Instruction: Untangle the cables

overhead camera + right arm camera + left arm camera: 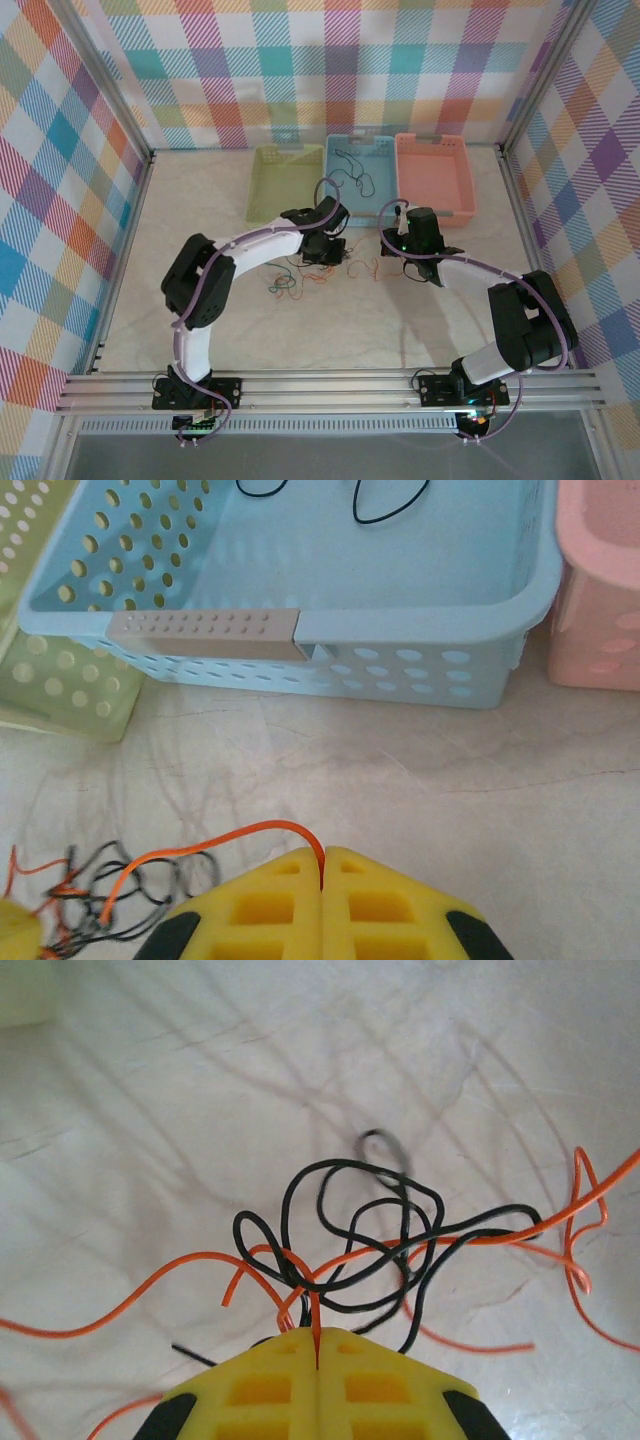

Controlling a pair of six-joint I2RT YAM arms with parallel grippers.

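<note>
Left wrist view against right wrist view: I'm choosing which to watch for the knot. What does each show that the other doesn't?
Left wrist adds the knot up close: black cable loops threaded through orange cable on the table. Right wrist adds the blue basket with black strands inside, flanked by the green basket and pink basket. Shared: left fingers and right fingers, each shut on orange cable.

Black-jointed, white-linked left arm [195, 345] and right arm [530, 320], trailing thick purple cables [250, 238], end in the yellow, window-cut plastic left gripper [318, 1340] and right gripper [323, 856].
</note>
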